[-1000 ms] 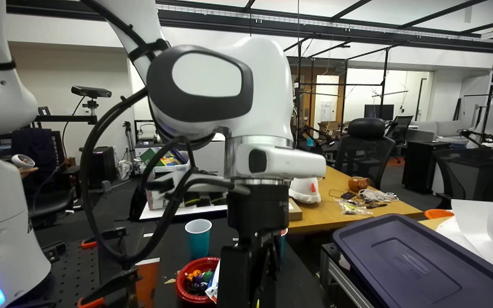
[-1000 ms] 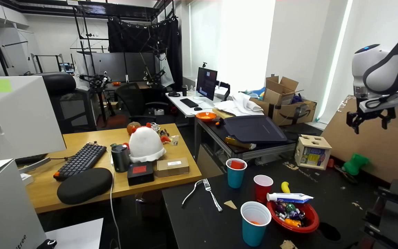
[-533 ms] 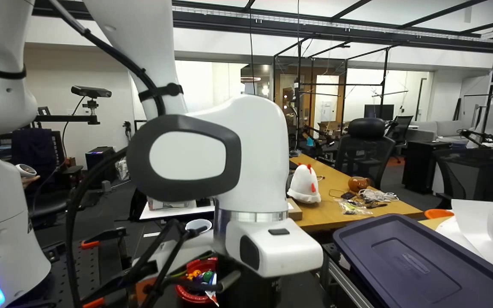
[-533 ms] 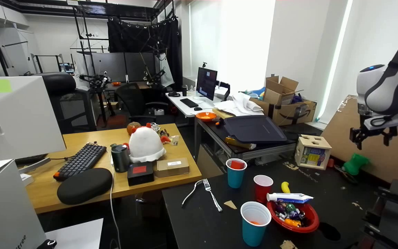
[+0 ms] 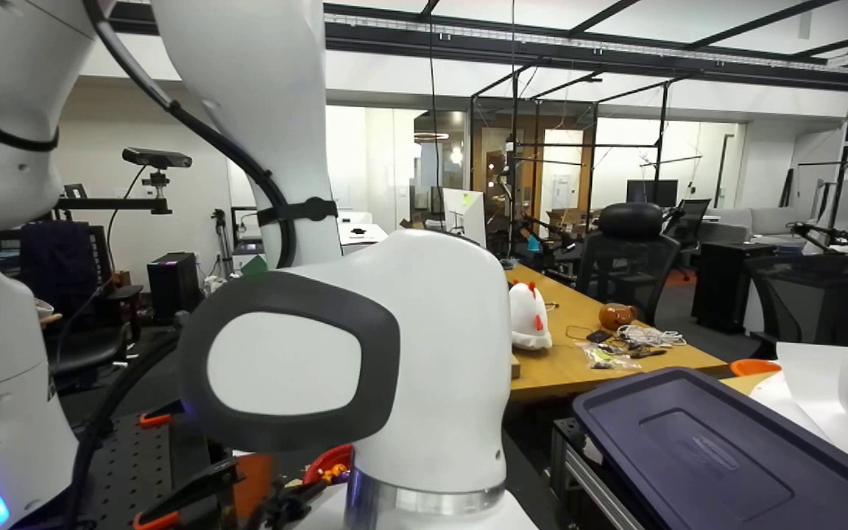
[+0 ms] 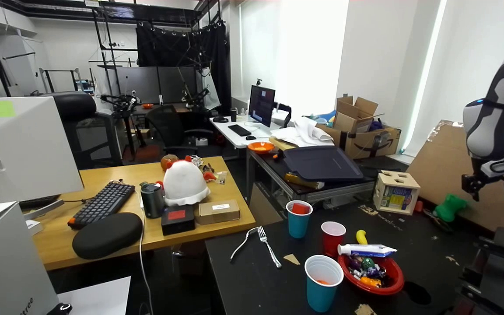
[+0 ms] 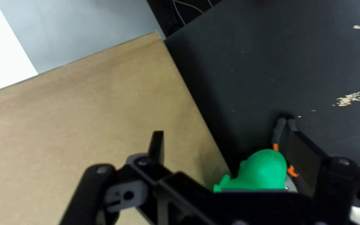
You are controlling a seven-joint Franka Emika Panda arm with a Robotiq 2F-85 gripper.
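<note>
Both exterior views are showing you the lid [image 5: 726,442], from near the arm [image 5: 442,353] and above the table [image 6: 256,280]; the wrist view's facing down, seemingly tilted.

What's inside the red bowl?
The red bowl holds small pieces: purple, green, silver, orange, some shiny. A white-and-blue tube lies over one edge, hiding what's beneath it; the pieces cover the bottom.

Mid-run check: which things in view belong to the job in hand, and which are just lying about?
Likely in play, judging by nearness:
black two-fingered gripper, open and empty
rounded green object, apparently the closest loose thing

Likely just lying about:
pale wooden box with cut-outs
round red bowl
two teal plastic cups
silver metal fork
curved yellow banana
</note>
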